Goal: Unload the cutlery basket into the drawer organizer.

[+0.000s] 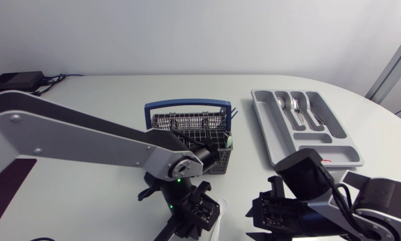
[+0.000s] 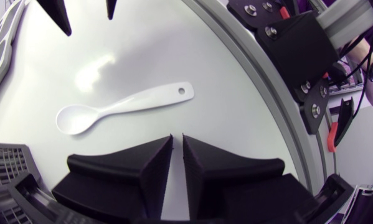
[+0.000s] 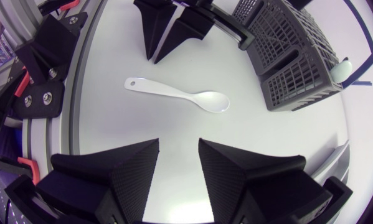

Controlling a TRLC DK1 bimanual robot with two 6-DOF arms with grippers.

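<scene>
A white plastic spoon (image 2: 121, 109) lies flat on the table between my two grippers, touched by neither. My left gripper (image 2: 177, 144) is just short of it, its fingers nearly closed with nothing in them. Across the spoon (image 3: 180, 96), my right gripper (image 3: 179, 155) stands open and holds nothing. From above, the left gripper (image 1: 197, 211) partly covers the spoon (image 1: 217, 215), and the right gripper (image 1: 270, 213) is to its right. The dark cutlery basket (image 1: 190, 134) with a blue handle stands behind them. The grey drawer organizer (image 1: 260, 114) at the back right holds metal cutlery (image 1: 297, 110).
A black box (image 1: 16, 82) with cables sits at the back left corner. A pale green item (image 1: 228, 142) sticks out of the basket's right end. The table's front edge runs close in front of both grippers.
</scene>
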